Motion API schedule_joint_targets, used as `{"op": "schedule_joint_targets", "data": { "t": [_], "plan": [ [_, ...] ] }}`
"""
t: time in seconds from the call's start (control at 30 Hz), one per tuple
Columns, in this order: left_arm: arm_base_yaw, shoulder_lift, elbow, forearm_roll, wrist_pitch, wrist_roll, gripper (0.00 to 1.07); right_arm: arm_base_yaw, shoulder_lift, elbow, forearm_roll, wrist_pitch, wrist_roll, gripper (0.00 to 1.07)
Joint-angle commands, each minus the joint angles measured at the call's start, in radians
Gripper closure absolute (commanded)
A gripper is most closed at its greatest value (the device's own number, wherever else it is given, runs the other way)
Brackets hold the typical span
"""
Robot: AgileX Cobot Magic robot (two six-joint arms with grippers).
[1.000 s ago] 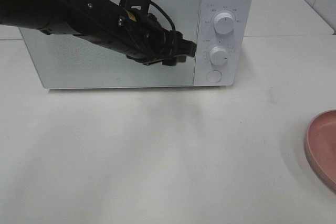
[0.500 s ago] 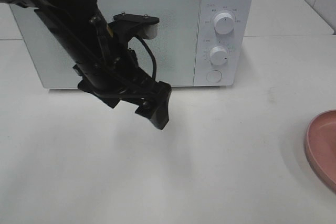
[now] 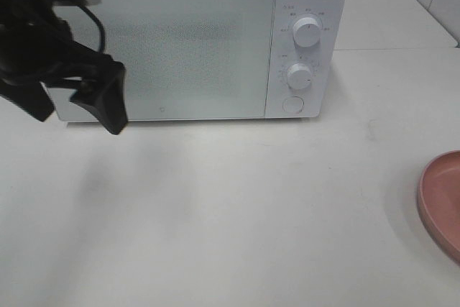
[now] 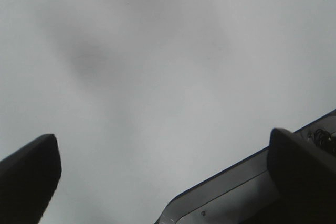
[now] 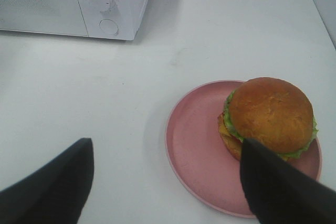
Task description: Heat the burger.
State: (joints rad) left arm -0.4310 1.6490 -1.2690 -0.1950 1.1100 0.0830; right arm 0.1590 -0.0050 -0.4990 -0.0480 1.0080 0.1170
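Left gripper [image 3: 75,109] spread wide, empty, before the microwave's [image 3: 187,41] door. Right gripper [image 5: 168,182] spread wide, empty, above the burger [image 5: 270,116] on its pink plate [image 5: 194,150].

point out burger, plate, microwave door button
burger [image 5: 271,113], right wrist view, top of bun
plate [image 5: 193,140], right wrist view, bare pink surface
microwave door button [image 3: 292,104], exterior high view, button centre

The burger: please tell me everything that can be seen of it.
The burger shows only in the right wrist view. It has a glossy golden-brown domed bun on top, green lettuce around the edge, and a darker filling with some yellow beneath. It sits upright and whole on a flat pink plate, toward one side rather than the middle. Nothing else touches it; the right gripper hangs open above.
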Motion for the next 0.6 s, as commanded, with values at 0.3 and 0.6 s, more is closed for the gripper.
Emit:
{"op": "schedule_joint_targets", "data": {
  "t": [0.3, 0.6],
  "plan": [
    [0.282, -0.126, -0.002, 0.028, 0.158, 0.016, 0.04, -0.005, -0.026, 0.002, -0.001, -0.013, -0.004, 0.32],
    [0.395, -0.297, 0.151, 0.029, 0.129, 0.016, 0.04, -0.005, -0.026, 0.002, -0.001, -0.013, -0.004, 0.32]
  ]
}}
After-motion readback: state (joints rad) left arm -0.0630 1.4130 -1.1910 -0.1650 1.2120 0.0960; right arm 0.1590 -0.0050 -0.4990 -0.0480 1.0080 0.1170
